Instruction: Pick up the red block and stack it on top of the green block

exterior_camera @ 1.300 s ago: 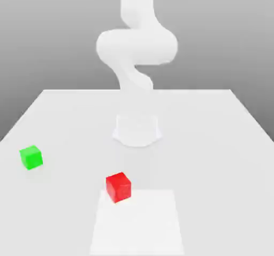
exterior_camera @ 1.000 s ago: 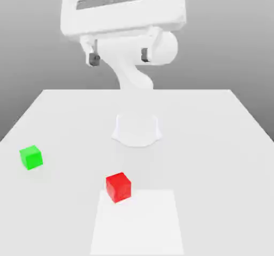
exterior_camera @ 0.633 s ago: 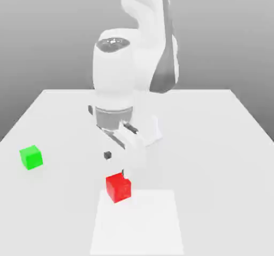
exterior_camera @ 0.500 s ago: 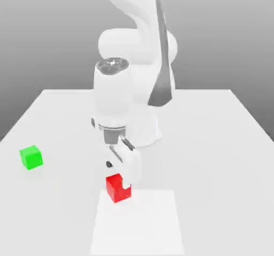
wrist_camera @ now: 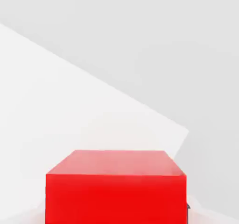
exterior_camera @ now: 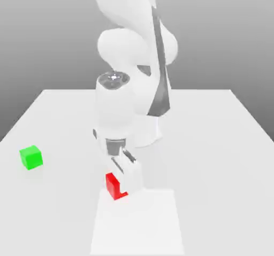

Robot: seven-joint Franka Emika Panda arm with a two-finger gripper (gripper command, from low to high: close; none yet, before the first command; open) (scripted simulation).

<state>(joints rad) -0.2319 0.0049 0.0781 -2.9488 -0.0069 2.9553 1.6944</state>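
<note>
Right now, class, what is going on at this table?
A white robot arm has its pincer lowered at the red block, which it holds just off the table at the edge of a paler square patch. The green block stands apart, toward the exterior view's left. Nothing is stacked yet.

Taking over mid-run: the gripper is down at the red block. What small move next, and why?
Probably lift the red block higher. The gripper already holds it just off the table, and the green block sits apart toward the exterior view's left, still bare.
</note>
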